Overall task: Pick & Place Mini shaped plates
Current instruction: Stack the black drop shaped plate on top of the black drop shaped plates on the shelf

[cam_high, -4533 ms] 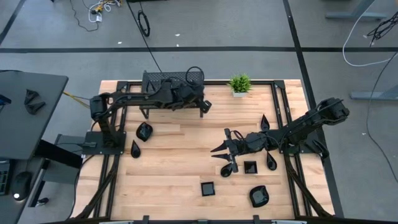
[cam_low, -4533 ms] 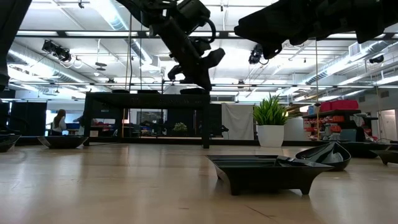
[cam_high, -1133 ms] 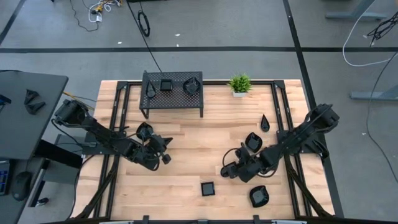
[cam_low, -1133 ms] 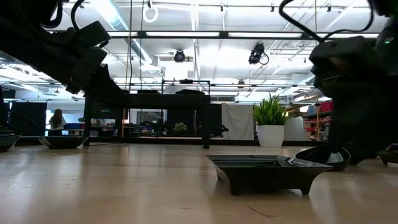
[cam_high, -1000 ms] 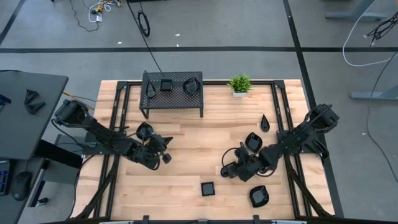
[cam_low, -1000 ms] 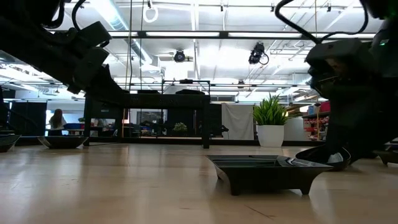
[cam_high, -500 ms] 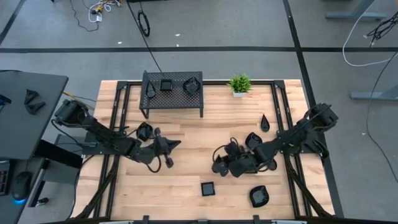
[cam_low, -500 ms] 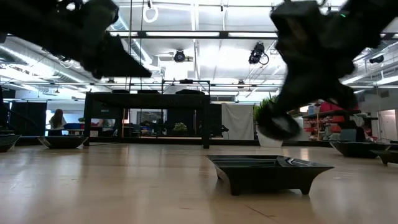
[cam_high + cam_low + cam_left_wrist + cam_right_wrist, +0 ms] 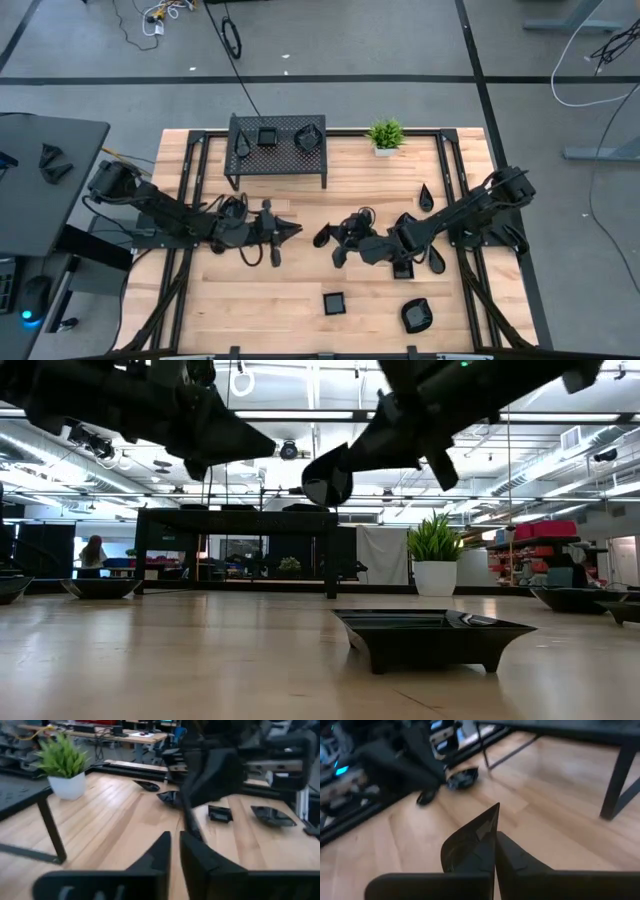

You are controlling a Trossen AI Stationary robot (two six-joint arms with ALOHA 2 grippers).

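Mid-surface (image 9: 300,290), my right gripper (image 9: 325,238) has just lifted a teardrop plate (image 9: 470,845), fingers clamped; left gripper (image 9: 288,231) near-shut, seemingly empty.

Both arms reach to mid-table, left gripper (image 9: 285,231) nearly closed, right gripper (image 9: 325,238) clamped

High view: straight down, far above the pale wooden table (image 9: 300,290). Low view: level at the tabletop, near. Shared: the small green potted plant (image 9: 385,134).

Right claw (image 9: 331,243) now raised mid-table, teardrop plate (image 9: 328,484) lifted.
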